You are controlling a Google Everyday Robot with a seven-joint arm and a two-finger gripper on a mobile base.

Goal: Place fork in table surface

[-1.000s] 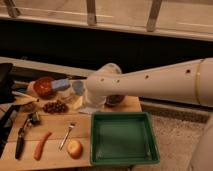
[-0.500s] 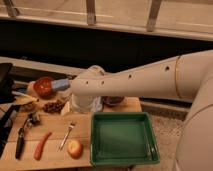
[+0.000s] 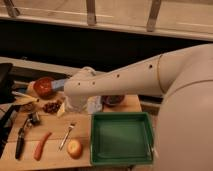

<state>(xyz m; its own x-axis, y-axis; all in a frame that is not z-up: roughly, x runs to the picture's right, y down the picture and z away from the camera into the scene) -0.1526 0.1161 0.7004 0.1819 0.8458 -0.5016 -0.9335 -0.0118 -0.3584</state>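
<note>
The fork (image 3: 67,136) lies on the table (image 3: 54,159) between carrot (image 3: 42,145) and apple (image 3: 74,148). Beyond it hangs the gripper (image 3: 76,104), jaws open, empty. A low arm sweep could knock the fork away.

Location type: a kitchen-style food-preparation station served by a robot. Evidence: a light tan plank worktop (image 3: 52,126) carries an orange carrot (image 3: 42,146), a round yellow fruit (image 3: 74,148), a red bowl (image 3: 44,86), a slim silvery metal fork (image 3: 67,136) and a green rectangular plastic tray (image 3: 122,140). The pincer (image 3: 79,106), at the end of the white arm (image 3: 130,80), is over the worktop's far middle.
</note>
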